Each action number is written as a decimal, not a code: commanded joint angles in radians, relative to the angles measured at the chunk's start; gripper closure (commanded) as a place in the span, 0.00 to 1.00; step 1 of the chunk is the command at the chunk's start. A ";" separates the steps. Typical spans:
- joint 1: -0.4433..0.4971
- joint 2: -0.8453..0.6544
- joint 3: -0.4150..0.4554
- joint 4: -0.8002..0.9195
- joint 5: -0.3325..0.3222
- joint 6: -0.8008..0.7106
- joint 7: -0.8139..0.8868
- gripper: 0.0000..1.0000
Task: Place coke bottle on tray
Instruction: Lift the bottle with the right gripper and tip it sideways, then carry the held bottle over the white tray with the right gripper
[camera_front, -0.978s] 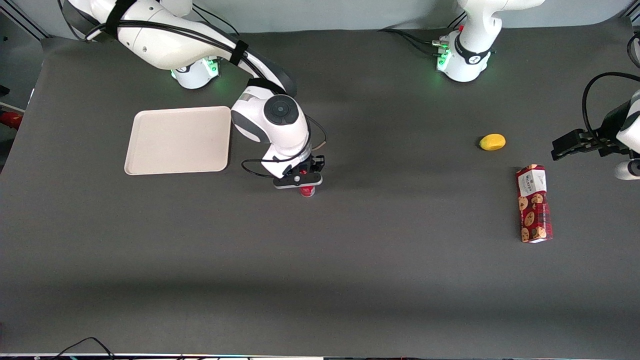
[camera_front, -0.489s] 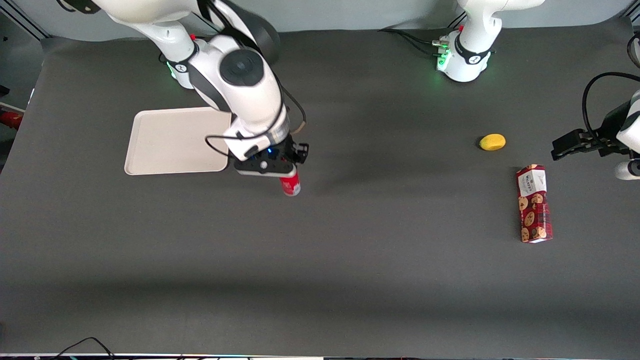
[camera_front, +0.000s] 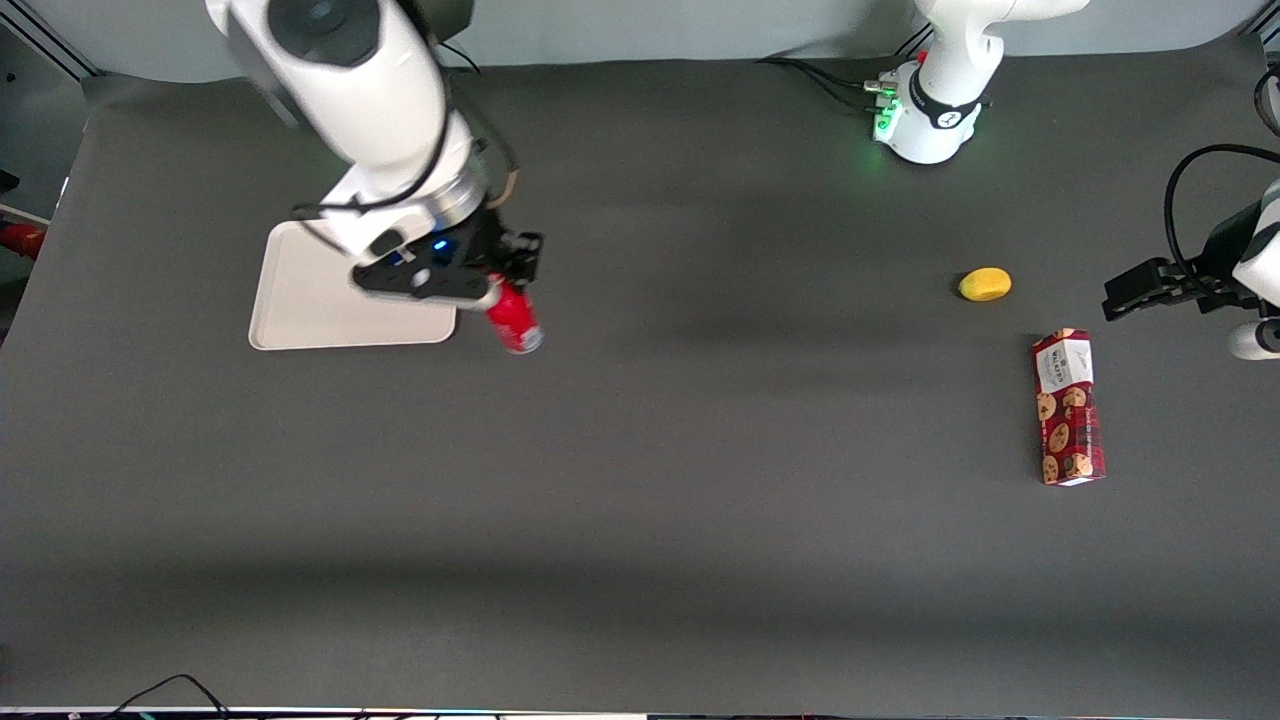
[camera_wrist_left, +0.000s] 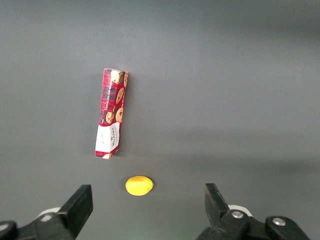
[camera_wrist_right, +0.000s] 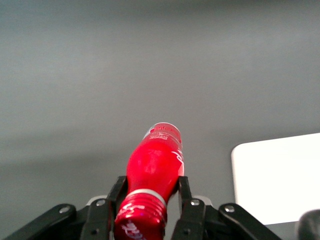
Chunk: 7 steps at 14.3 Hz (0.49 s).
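Observation:
My right gripper (camera_front: 492, 292) is shut on the neck of the coke bottle (camera_front: 514, 320), a slim red bottle held up in the air, tilted, base pointing down. In the right wrist view both fingers (camera_wrist_right: 184, 192) press the bottle (camera_wrist_right: 154, 172) just below its red cap. The beige tray (camera_front: 300, 300) lies on the dark mat, partly covered by the arm. The bottle hangs just off the tray's corner nearest the table's middle, over the mat. A corner of the tray (camera_wrist_right: 277, 177) shows in the wrist view.
Toward the parked arm's end of the table lie a yellow lemon-like fruit (camera_front: 985, 284) and a red cookie box (camera_front: 1068, 407); the left wrist view shows the fruit (camera_wrist_left: 138, 185) and the box (camera_wrist_left: 111, 113). Dark mat covers the rest.
The arm has lifted the bottle off the mat and carried it toward the tray, rising toward the camera. The bottle now hangs tilted instead of upright.

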 joint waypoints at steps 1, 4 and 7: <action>-0.179 -0.107 0.006 -0.107 0.025 -0.005 -0.215 1.00; -0.334 -0.152 0.011 -0.160 0.027 0.012 -0.396 1.00; -0.519 -0.238 0.017 -0.275 0.065 0.087 -0.639 1.00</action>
